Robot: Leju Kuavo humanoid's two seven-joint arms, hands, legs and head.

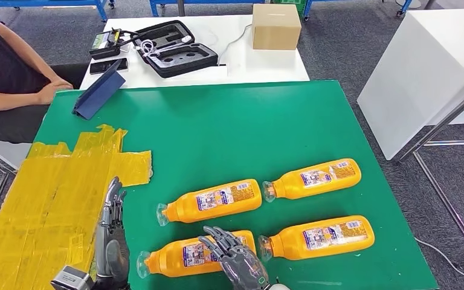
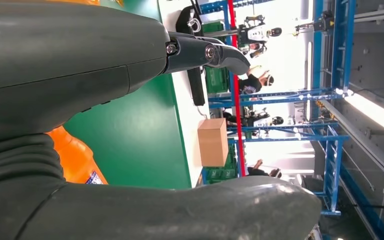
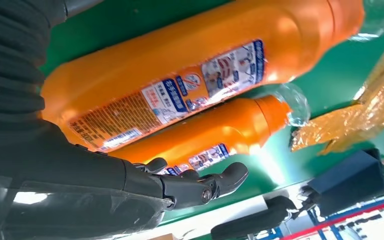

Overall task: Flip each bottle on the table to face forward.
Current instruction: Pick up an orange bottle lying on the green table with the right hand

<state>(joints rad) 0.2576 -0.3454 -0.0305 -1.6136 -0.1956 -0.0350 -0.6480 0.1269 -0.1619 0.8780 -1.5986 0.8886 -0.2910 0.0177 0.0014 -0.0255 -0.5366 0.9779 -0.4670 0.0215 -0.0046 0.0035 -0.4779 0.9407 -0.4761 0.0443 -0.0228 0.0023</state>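
You have four orange bottles lying on their sides on the green table [image 1: 229,121], in two rows of two. Each one's long axis runs left to right, slightly tilted, with its clear cap pointing left. The near-left bottle [image 1: 181,255] lies closest to you, the near-right bottle [image 1: 321,237] beside it, and behind them lie the far-left bottle [image 1: 214,201] and the far-right bottle [image 1: 317,178]. All four show a white and blue label panel with small print facing up; the writing is too small to read, and no brand name can be made out. The bodies are smooth, glossy orange plastic, narrowing to a neck.

Your right hand [image 1: 237,257] hovers over the wide end of the near-left bottle, fingers spread and gently curled; whether it touches the bottle you cannot tell. Your left hand [image 1: 111,232] is open with straight fingers, holding nothing, just left of that bottle's cap, beside the yellow tape patch [image 1: 54,193].

A person's arm [image 1: 12,96] rests at the table's far-left corner, near a blue folder [image 1: 99,90].
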